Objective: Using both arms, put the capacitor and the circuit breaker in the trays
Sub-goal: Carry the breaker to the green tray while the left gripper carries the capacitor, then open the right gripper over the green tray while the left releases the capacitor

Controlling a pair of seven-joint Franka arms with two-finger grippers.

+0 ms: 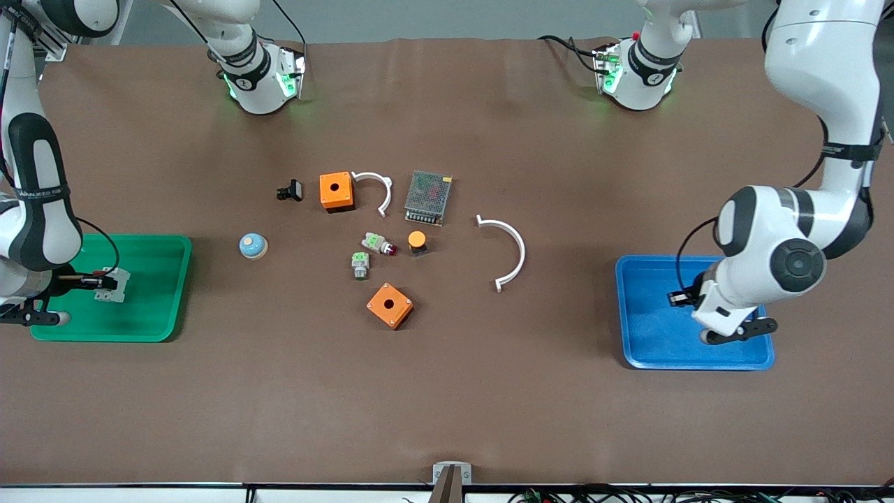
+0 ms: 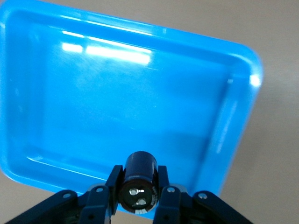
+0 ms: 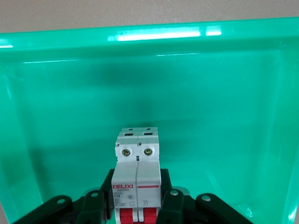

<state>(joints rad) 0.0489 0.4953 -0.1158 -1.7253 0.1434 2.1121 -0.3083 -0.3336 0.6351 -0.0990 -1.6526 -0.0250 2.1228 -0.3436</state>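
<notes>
My left gripper (image 1: 679, 298) is over the blue tray (image 1: 649, 342) at the left arm's end of the table. In the left wrist view its fingers (image 2: 113, 182) are shut on the capacitor (image 2: 138, 186), a small black cylinder with a shiny end, held above the tray floor (image 2: 117, 93). My right gripper (image 1: 89, 283) is over the green tray (image 1: 150, 307) at the right arm's end. It is shut on the white-grey circuit breaker (image 1: 115, 285), whose red levers (image 3: 136, 215) lie between the fingers, low inside the tray (image 3: 219, 116).
In the middle of the table lie two orange boxes (image 1: 336, 191) (image 1: 390, 305), two white curved pieces (image 1: 508, 251) (image 1: 377, 188), a grey mesh-topped unit (image 1: 428, 198), a black clip (image 1: 290, 190), an orange-capped button (image 1: 417, 242), two green-topped parts (image 1: 360, 265) and a blue knob (image 1: 252, 245).
</notes>
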